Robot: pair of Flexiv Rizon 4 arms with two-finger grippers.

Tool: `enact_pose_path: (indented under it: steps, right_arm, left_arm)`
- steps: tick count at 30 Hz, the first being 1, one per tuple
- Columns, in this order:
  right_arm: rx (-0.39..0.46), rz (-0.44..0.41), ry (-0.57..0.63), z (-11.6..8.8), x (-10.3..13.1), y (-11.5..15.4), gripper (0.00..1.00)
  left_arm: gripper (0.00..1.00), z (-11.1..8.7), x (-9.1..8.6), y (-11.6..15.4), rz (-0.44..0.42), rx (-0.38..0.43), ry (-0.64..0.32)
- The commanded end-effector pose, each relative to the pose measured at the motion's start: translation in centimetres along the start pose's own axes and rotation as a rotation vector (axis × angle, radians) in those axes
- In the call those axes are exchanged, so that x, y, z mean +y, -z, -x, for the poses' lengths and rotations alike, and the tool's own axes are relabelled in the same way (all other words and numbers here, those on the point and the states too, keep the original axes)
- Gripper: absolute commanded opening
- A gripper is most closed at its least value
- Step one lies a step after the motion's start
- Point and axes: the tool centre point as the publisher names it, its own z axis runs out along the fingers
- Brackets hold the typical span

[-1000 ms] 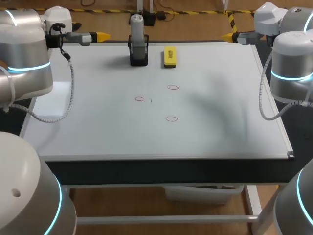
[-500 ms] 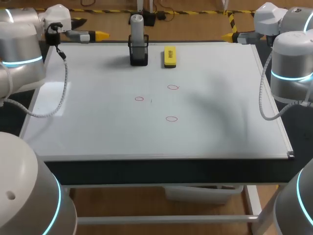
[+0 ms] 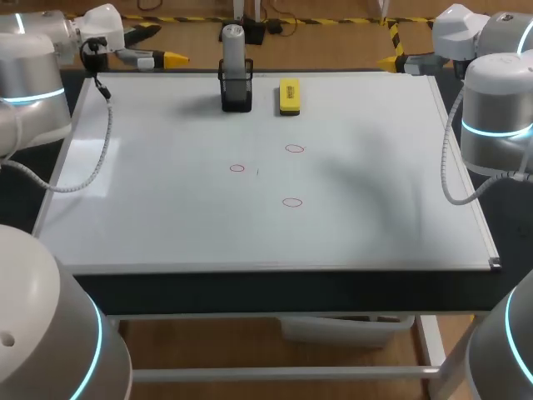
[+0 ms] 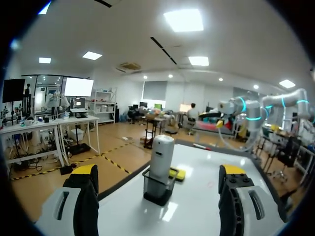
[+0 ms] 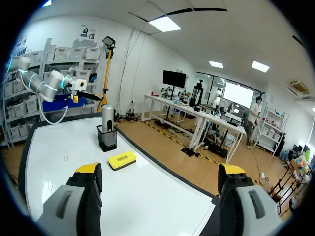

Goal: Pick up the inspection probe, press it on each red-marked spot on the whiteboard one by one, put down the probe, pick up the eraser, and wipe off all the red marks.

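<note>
Grey probe [image 3: 234, 42] sits upright in its black holder [image 3: 236, 93]. Yellow eraser [image 3: 289, 95] lies just beside the holder. Red marks [image 3: 291, 202], three I think, are on the whiteboard [image 3: 375, 208], well apart from the holder. Left hand [image 4: 158, 171] and right hand [image 5: 160, 169] are both spread wide, holding nothing.

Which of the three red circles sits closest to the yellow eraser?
The red circle straight in front of the yellow eraser; the left circle and the front circle lie farther from it.
</note>
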Motion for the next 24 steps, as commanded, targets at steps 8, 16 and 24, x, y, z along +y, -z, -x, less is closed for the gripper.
enact_pose_path:
  steps: [8,16,24]
  right_arm:
    - [0.001,-0.003,0.0,0.1,0.1,0.0,1.0]
    - [0.001,-0.003,0.0,0.1,0.1,0.0,1.0]
    - [0.001,-0.003,0.0,0.1,0.1,0.0,1.0]
  left_arm:
    - [1.0,1.6,0.9,-1.7,-0.029,0.149,0.003]
    - [1.0,1.8,1.4,-2.7,-0.044,0.18,-0.001]
    - [1.0,2.0,1.6,-4.0,-0.069,0.224,-0.017]
